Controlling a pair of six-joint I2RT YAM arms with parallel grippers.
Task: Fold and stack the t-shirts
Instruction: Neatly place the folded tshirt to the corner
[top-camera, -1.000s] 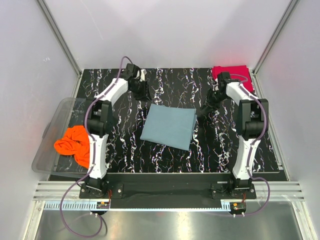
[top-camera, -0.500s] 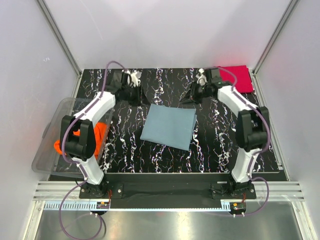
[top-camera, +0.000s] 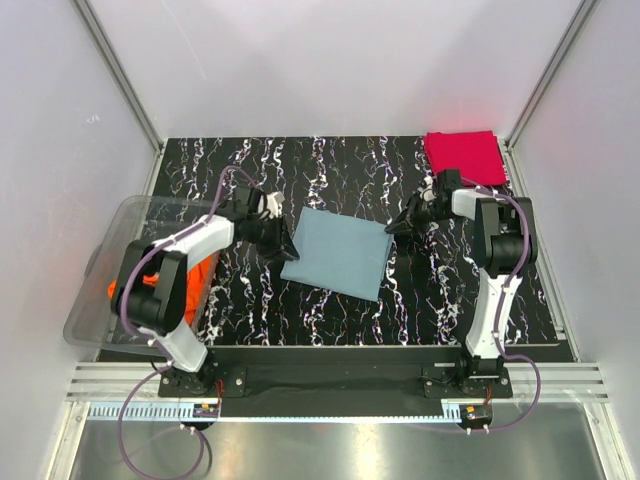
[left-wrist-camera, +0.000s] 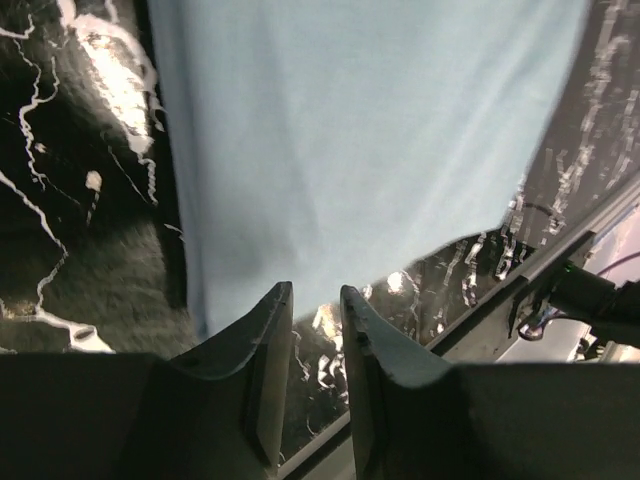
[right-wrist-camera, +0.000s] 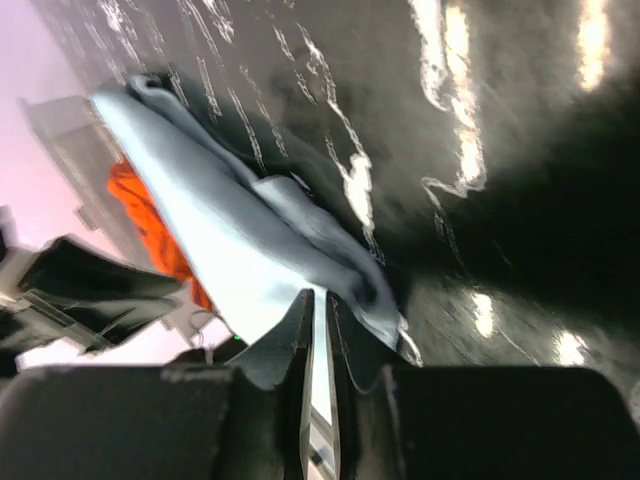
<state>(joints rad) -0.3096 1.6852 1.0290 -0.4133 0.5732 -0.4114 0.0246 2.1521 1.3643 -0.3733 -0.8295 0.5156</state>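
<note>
One flat, rectangular grey-blue t-shirt (top-camera: 337, 251)

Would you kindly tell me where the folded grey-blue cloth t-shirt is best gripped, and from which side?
Likely its layered side edges, approached low from outside: the folded grey-blue cloth t-shirt lies flat, offering no other raised part. Left gripper from its left edge, right gripper from its far right corner.

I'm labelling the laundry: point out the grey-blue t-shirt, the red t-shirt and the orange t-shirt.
grey-blue t-shirt (top-camera: 338, 252), top external view, middle of its folded face.
red t-shirt (top-camera: 462, 157), top external view, centre of the folded square.
orange t-shirt (right-wrist-camera: 150, 218), right wrist view, middle of the bunched cloth.
</note>
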